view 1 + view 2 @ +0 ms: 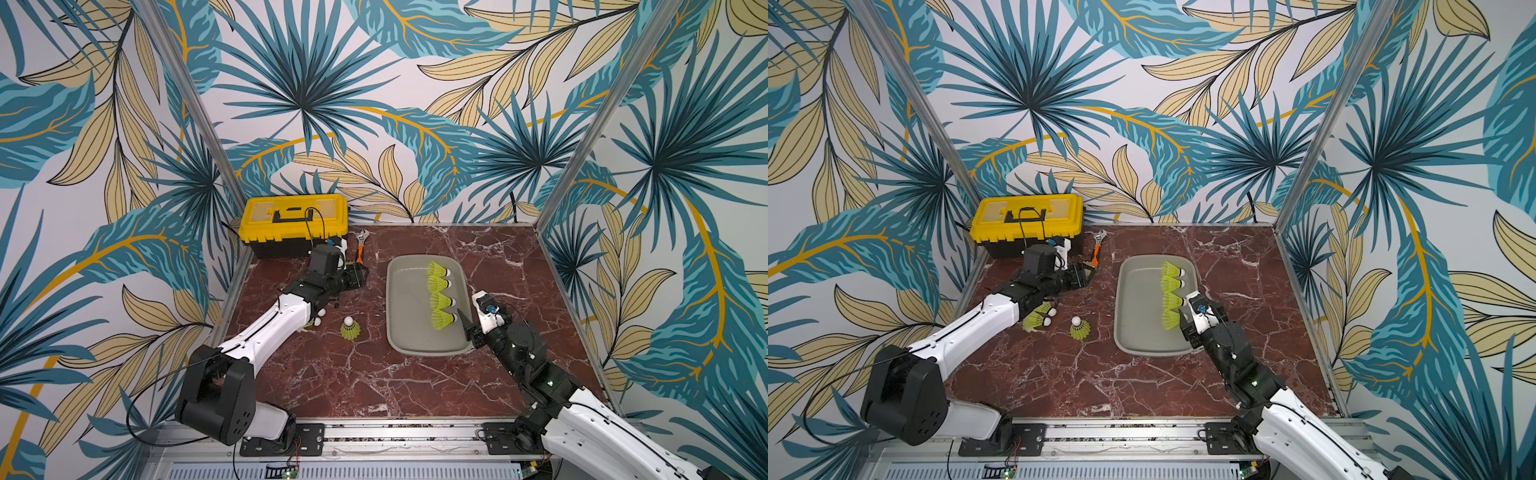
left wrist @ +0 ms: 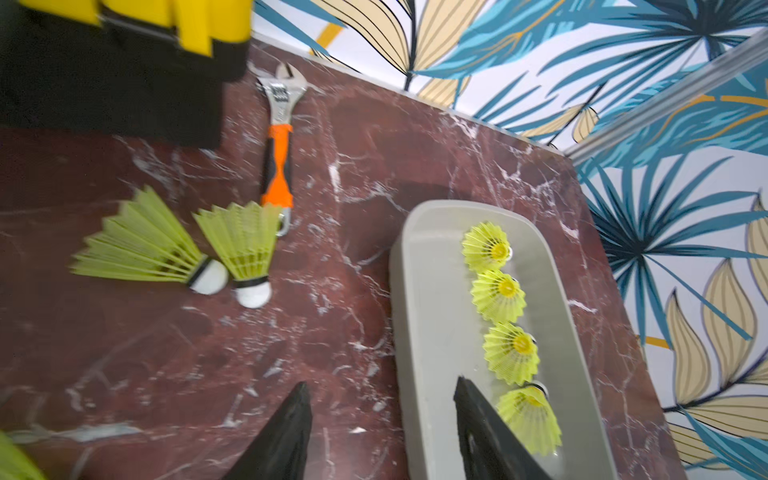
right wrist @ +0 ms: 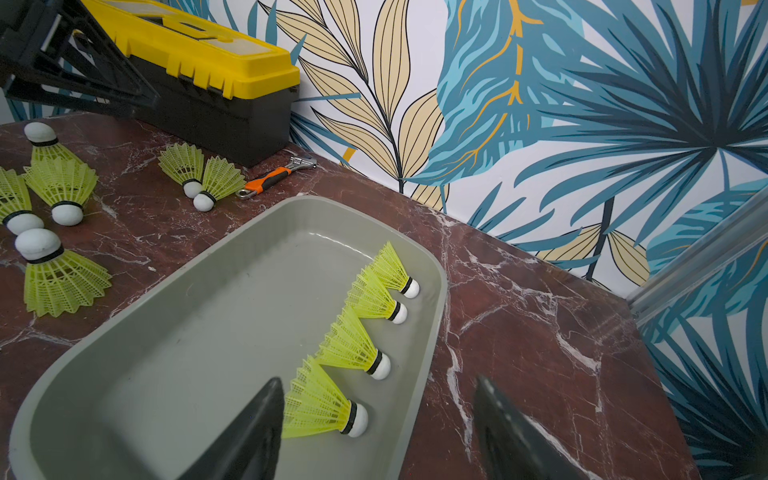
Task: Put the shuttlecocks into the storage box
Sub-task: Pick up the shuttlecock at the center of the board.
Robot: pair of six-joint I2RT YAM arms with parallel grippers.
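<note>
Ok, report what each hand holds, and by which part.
Nothing is held: the left hand and right hand are both open and empty.

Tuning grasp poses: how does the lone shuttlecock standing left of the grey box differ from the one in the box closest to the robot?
Pose: the lone shuttlecock stands on its skirt, white tip up. The boxed shuttlecock lies on its side, tip toward the right wall.
Place: the lone shuttlecock sits on the marble table. The boxed shuttlecock ends a row of four inside the storage box.
Shared: neon yellow-green skirt, white tip, seemingly the same size.
</note>
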